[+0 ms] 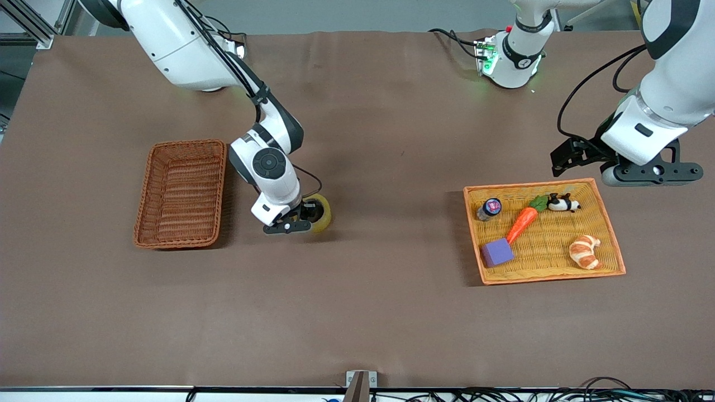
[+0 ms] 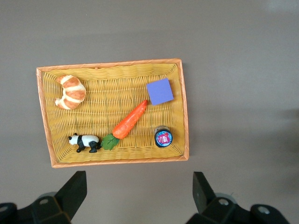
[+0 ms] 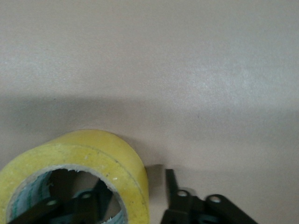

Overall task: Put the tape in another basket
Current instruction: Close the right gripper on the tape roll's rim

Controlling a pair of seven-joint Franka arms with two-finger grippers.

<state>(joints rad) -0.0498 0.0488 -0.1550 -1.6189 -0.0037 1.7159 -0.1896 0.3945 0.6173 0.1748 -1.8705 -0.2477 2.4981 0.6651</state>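
Observation:
The tape (image 1: 324,215), a yellowish roll, lies on the brown table beside the reddish-brown wicker basket (image 1: 184,195), toward the left arm's end from it. My right gripper (image 1: 309,216) is down at the roll. In the right wrist view the tape (image 3: 107,149) has one finger inside its grey core and the other finger (image 3: 171,186) outside its wall with a small gap, so the right gripper (image 3: 135,182) is open astride the wall. My left gripper (image 1: 561,159) waits open and empty; it also shows in the left wrist view (image 2: 140,184).
A flat yellow tray with an orange rim (image 1: 611,229) lies toward the left arm's end, also in the left wrist view (image 2: 44,116). It holds a croissant (image 1: 584,251), a carrot (image 1: 522,222), a purple block (image 1: 497,252), a small jar (image 1: 489,208) and a panda figure (image 1: 563,203).

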